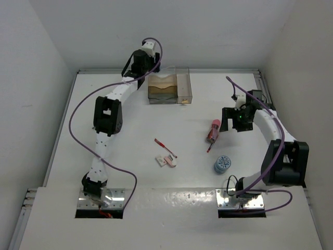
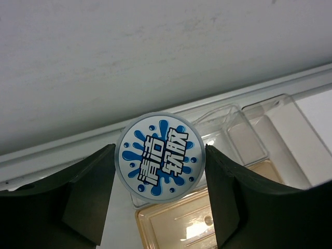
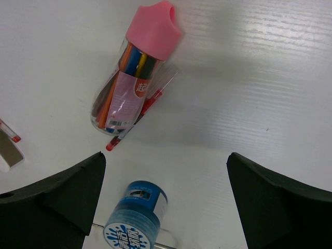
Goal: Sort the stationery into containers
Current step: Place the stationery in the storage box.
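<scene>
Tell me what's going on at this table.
Stationery is being sorted. The left fingers grip a round blue-and-white tub at the far end of the table, right by the clear organiser, not yet released. The right fingers are wide open and empty, hovering above a pink-capped tube of pens with a thin red pen alongside. A second blue tub, another red pen and small erasers lie loose.

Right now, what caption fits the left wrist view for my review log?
Left gripper clamps a round blue-patterned tub over the clear organiser.
</scene>
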`<state>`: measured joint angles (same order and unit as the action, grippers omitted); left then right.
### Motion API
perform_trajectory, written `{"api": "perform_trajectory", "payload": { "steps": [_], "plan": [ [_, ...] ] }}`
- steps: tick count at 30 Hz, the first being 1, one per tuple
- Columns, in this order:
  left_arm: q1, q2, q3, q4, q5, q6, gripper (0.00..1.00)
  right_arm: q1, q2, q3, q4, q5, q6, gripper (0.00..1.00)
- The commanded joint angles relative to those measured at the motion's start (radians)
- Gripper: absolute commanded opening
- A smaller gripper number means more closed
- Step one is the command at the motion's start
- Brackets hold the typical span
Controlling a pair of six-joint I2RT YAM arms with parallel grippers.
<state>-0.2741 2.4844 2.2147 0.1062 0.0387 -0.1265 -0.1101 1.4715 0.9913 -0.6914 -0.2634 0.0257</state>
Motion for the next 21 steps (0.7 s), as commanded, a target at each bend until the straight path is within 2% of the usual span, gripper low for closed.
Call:
{"api": "perform_trajectory", "payload": {
  "steps": [1, 12, 15, 16, 18, 20, 21],
  "plan": [
    [-0.002, 0.014, 0.056, 0.093, -0.016, 0.024, 0.00, -0.003, 0.009, 0.009, -0.002, 0.001, -0.006, 0.98],
    [0.000, 0.039, 0.057, 0.041, -0.066, 0.042, 0.02, -0.005, 0.026, 0.018, -0.011, 0.004, -0.007, 0.99],
    [-0.002, 0.041, 0.054, 0.029, -0.060, 0.041, 0.30, -0.003, 0.024, 0.021, -0.016, 0.003, -0.009, 0.99],
    [-0.001, 0.039, 0.054, 0.030, -0.054, 0.042, 0.48, -0.005, 0.026, 0.023, -0.019, 0.001, -0.012, 0.99],
    [0.000, 0.036, 0.059, 0.035, -0.056, 0.038, 0.69, -0.005, 0.023, 0.029, -0.020, 0.000, -0.015, 0.99],
    [-0.001, 0.025, 0.066, 0.043, -0.056, 0.037, 0.84, -0.003, 0.020, 0.035, -0.028, -0.003, -0.018, 0.99],
    [-0.002, 0.022, 0.072, 0.043, -0.059, 0.039, 0.86, -0.003, 0.016, 0.038, -0.030, -0.005, -0.018, 0.99]
  ]
}}
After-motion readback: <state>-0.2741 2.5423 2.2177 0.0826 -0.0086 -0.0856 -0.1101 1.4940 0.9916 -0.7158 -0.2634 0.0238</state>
